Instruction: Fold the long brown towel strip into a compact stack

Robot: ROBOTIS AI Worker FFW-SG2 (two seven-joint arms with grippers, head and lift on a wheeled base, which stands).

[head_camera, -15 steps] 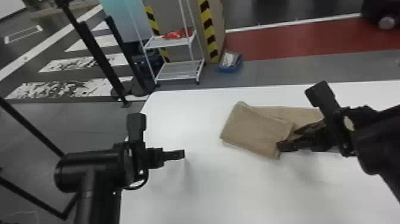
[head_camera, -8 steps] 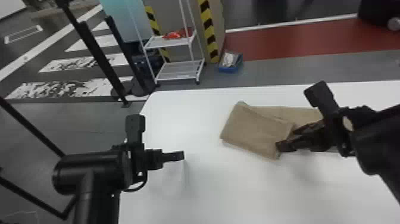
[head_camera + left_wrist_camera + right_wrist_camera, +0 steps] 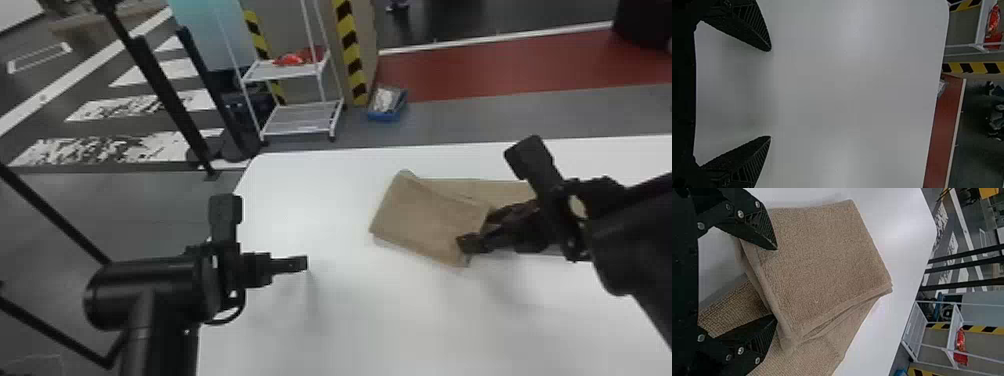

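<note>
Brown towel (image 3: 425, 220) lies unmoved, its fold askew

No headway that I can see over the last second: the folded part on the counter (image 3: 350, 310) hasn't budged, and it sits at a slant over the length beneath, which runs off under the right arm. I'd call it partly folded, wanting squaring up before the stack is compact. The right gripper (image 3: 777, 284) has its fingers well apart over the folded part's edge, clamped on nothing; whether a tip touches cloth, I can't tell. Away to the left, the left gripper (image 3: 770, 93) has drifted barely, fingers spread wide and empty above the counter.
</note>
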